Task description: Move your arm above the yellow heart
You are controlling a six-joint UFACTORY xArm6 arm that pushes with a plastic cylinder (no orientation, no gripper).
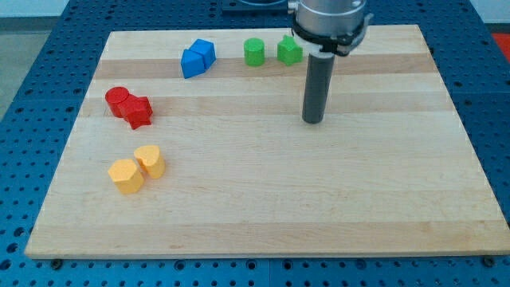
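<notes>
Wooden tabletop (pixel 263 215), pale planks, set on a blue perforated base (pixel 32 119) that shows on all sides. My tip (pixel 313 121) rests on the board right of centre in the upper half, with bare wood all round it; the end effector is a plain dark rod with nothing to spread or pinch. Yellow heart (pixel 150 161): lower left of the board, touching a yellow hexagonal block (pixel 126 176) at its lower left; both well apart from my tip and near the view's left edge of the board. Red pair: red cylinder (pixel 119 100) touching a red star-like block (pixel 138 112), above the yellow pair, close to the left edge. Blue blocks (pixel 198 58), two pressed together, near the top edge. Green cylinder (pixel 254 52) and green block (pixel 289 51), shape unclear, near the top edge, the latter just beside the arm's housing. Wide bare wood across the centre, bottom and right of the board.
</notes>
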